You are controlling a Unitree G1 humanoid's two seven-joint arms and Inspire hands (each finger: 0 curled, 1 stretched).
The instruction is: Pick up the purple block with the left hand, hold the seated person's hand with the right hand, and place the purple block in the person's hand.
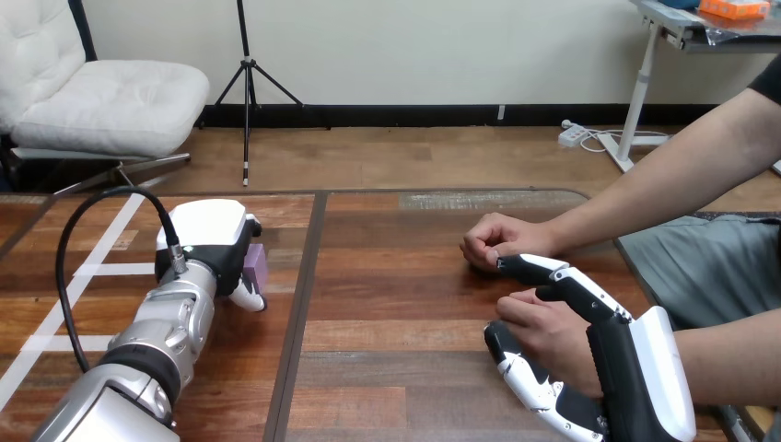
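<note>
Left hand [212, 241] curls round the purple block [257, 266] on the counter [396, 276]; right of the block, right hand [626, 368] hovers open above the person's hand [548, 331]. A lift looks next.

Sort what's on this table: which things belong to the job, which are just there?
Job: small purple block; left hand on it; right hand; person's nearer hand below it.
Bystanders: person's farther fist; white tape strips on the wooden table.

The head view looks forward and down across the wooden tabletop [396, 313] from its near edge. It sits close in, so the left arm [157, 341] enters at lower left and the right hand [635, 368] at lower right, with the person's hands [543, 327] at the right side.
</note>
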